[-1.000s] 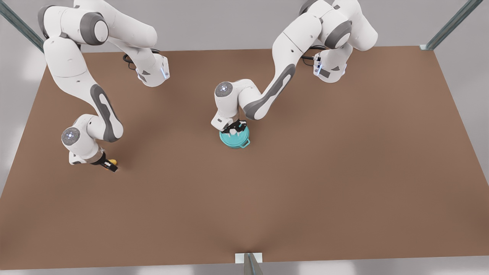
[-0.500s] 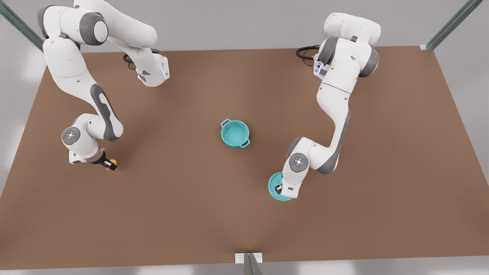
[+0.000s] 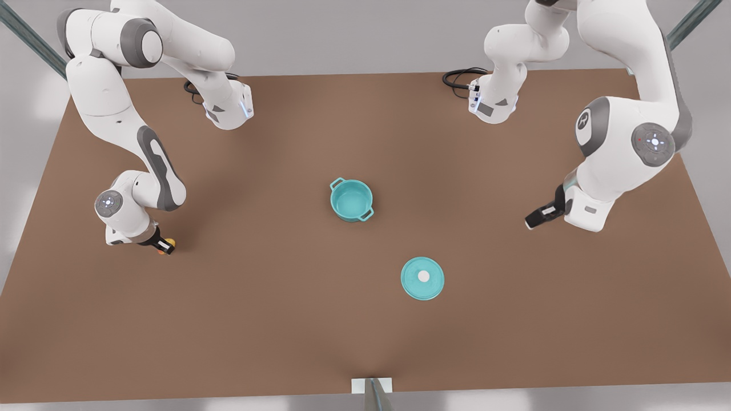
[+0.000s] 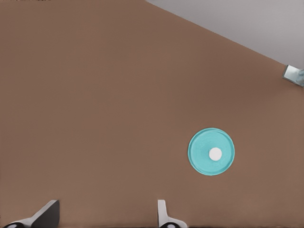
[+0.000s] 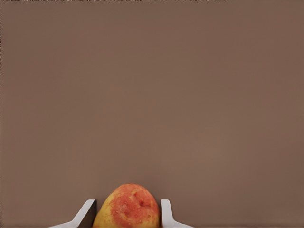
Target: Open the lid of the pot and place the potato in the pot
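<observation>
Left gripper (image 3: 534,220) has released the pot lid (image 3: 422,278) and lifted away, fingers open, lid at its 8 o'clock. Right gripper (image 3: 164,245) pinches the potato (image 5: 127,207). The pot (image 3: 351,199) is uncovered.

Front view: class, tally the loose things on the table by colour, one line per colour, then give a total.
Teal: 2, the pot and the pot lid
Total: 2
</observation>
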You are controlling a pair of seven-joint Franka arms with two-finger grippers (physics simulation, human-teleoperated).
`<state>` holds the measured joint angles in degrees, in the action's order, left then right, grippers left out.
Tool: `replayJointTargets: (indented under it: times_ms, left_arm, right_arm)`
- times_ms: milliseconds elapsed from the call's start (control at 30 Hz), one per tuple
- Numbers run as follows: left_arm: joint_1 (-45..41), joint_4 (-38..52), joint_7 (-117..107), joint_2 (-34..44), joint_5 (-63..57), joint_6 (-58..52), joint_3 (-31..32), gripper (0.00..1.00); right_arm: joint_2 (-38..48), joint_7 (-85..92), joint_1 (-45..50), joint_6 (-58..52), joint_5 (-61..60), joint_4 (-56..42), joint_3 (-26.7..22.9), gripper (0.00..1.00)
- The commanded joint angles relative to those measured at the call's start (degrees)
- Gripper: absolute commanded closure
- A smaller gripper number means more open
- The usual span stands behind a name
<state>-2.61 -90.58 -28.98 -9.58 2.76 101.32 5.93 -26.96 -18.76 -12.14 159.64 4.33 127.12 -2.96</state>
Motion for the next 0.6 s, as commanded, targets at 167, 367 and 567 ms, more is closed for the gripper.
replayJointTargets:
  times_ms: [167, 367, 567]
  left_arm:
    - [1.29, -0.03, 27.31, 0.17, 0.14, -0.6, -0.13, 0.0]
    - [1.2, 0.06, 27.49, 0.61, -0.48, -0.68, 0.14, 0.0]
    - [1.2, -0.03, 27.49, 0.61, -0.39, -0.68, 0.14, 0.0]
  right_arm:
    - [5.16, -0.92, 0.19, -6.53, -0.02, 0.06, 0.23, 0.55]
    - [11.75, -11.11, 9.41, -15.93, -6.08, -1.43, 0.41, 0.55]
    - [13.86, -34.4, 24.43, -33.94, -7.23, -12.41, 0.41, 0.55]
